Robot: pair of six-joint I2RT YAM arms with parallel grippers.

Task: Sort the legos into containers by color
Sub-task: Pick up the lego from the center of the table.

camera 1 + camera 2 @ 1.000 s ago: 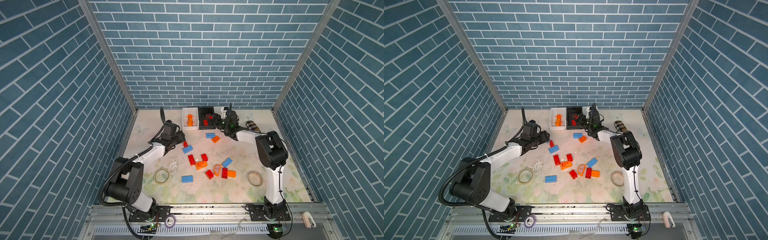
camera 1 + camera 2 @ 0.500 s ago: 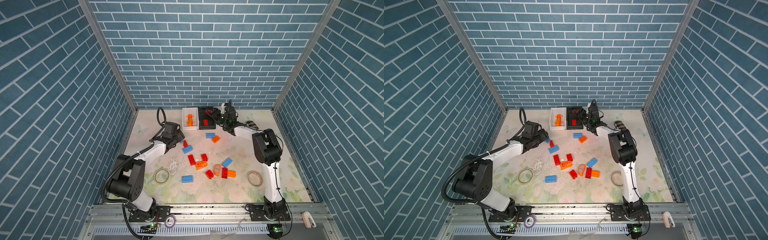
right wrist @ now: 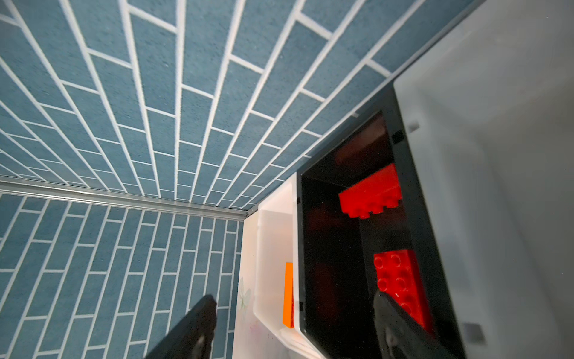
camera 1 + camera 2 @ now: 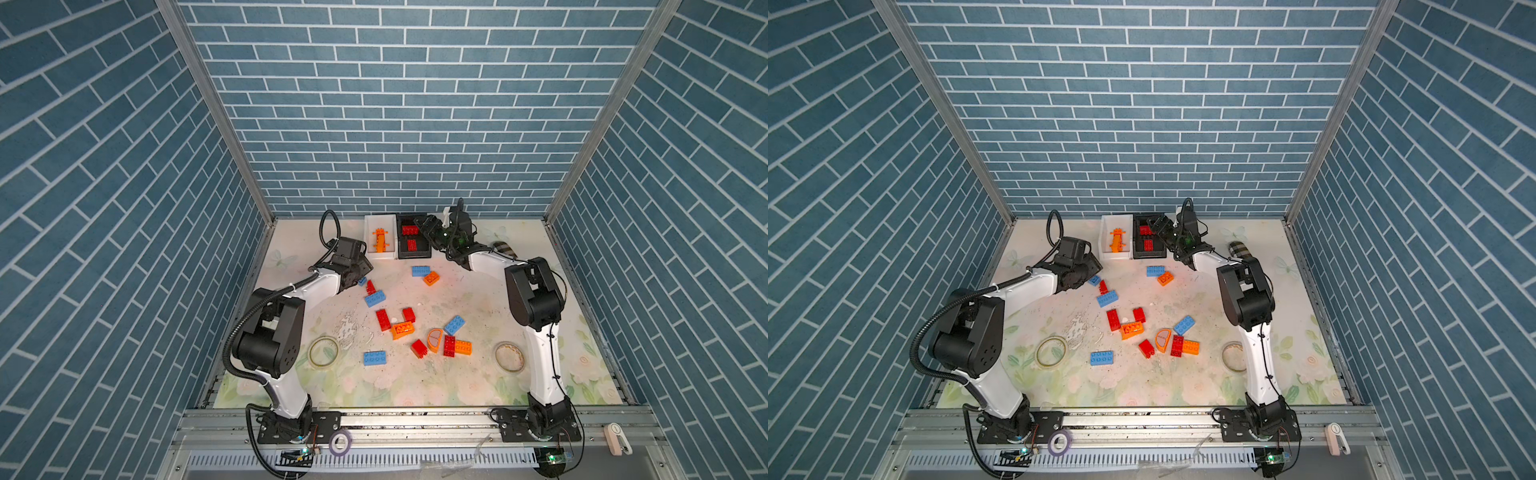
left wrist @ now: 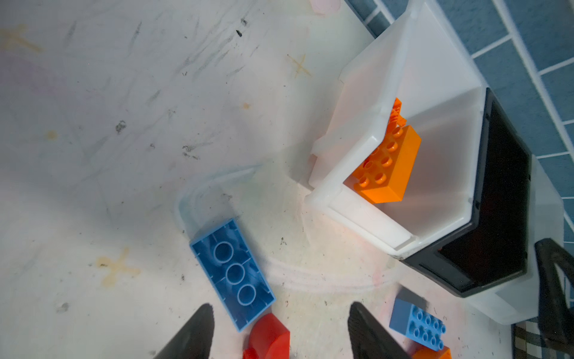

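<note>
Most legos (image 4: 419, 332) lie loose on the mat (image 4: 478, 374), unsorted. Farther, the left gripper (image 5: 279, 307) hangs low, jaws apart and empty, over a red piece (image 5: 268, 337) and a blue brick (image 5: 233, 273), probably to pick one. At the back wall (image 4: 415, 166) the right gripper (image 3: 293, 296), also spread and empty, is above the black bin (image 4: 413, 254) holding red bricks (image 3: 369, 194); the white bin (image 4: 380, 255) beside keeps orange bricks (image 5: 388, 164).
</note>
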